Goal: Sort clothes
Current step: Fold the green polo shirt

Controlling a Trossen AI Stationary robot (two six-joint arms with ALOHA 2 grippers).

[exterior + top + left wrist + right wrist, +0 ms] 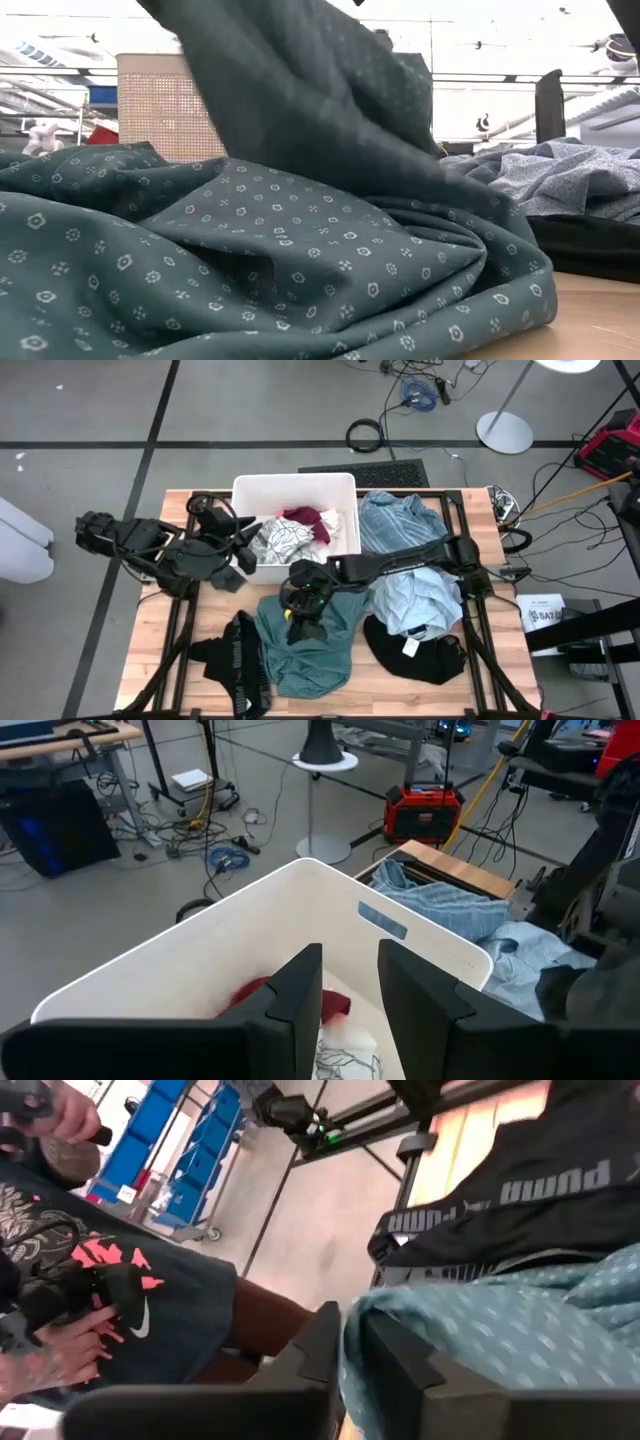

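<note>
While the right gripper [300, 610] stood over the tabletop [150, 650] centre, its jaws pinched a fold of the teal-green garment [310, 645], lifting it. The left gripper [245, 550] hovered at the white bin [290, 490], jaws partly open and empty. Light blue garments [410, 560] lay beside the bin

The high view looks straight down on the whole table [470, 500]. The low view sits at tabletop level, close against the teal-green garment [250, 260]. Both wrist views look outward past the table's edges; the left wrist and high views share the white bin [300, 910].
</note>
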